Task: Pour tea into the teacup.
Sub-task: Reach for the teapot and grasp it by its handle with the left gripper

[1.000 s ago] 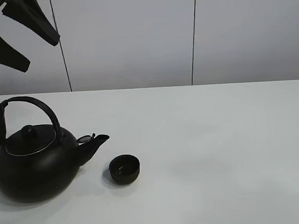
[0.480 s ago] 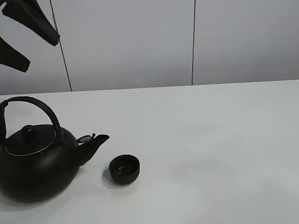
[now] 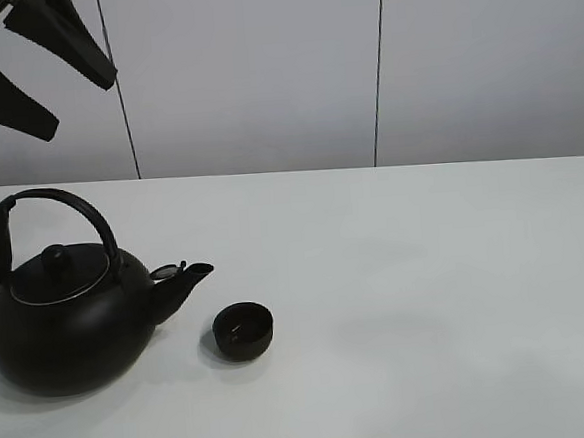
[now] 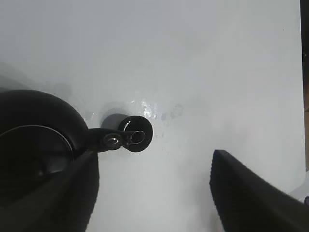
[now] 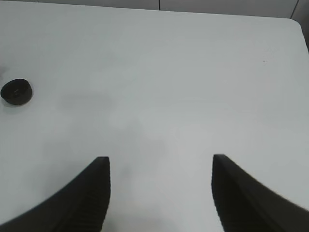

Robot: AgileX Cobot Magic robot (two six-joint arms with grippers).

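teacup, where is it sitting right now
The teacup stands on the white table in the left half of the exterior high view, just right of the kettle and slightly in front of its spout, touching neither.

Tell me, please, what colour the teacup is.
The teacup is plain black, clearest in the exterior high view.

Matt black kettle (image 3: 69, 330) and teacup (image 3: 244, 330) on a smooth, faintly glossy white table (image 3: 428, 300)

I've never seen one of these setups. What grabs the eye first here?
A big round black kettle sits at the left of the white table, its spout toward a small black teacup beside it. High above the kettle, the left gripper hangs open.
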